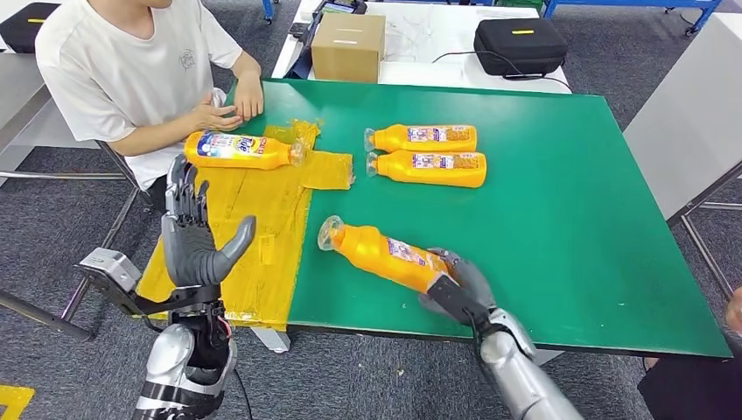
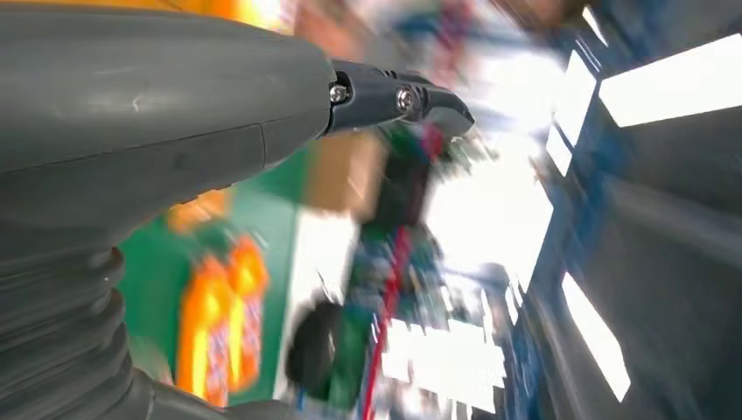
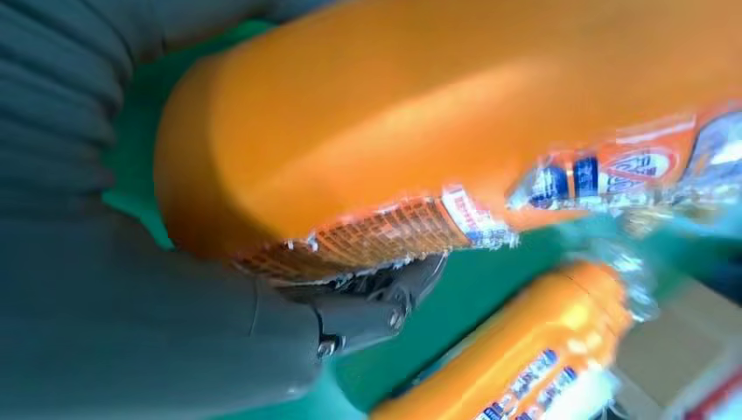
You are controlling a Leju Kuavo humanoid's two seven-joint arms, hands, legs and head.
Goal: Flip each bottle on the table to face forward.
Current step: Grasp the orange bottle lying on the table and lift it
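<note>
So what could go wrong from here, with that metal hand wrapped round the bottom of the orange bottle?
The right hand grips only the base end of the tilted bottle, so it might slip or roll as it turns. That bottle lies close to the table's near edge and could drop off. A seated person's hands rest right by the labelled bottle on the yellow sheet, close to the raised left hand; contact is possible.

At the upper left of my head view a person [image 1: 131, 66] in a white shirt sat with both hands on the green table's [image 1: 542, 219] edge. A cardboard box [image 1: 348, 46] and a black case [image 1: 520, 45] lay on the white table [image 1: 437, 26] at the top.
</note>
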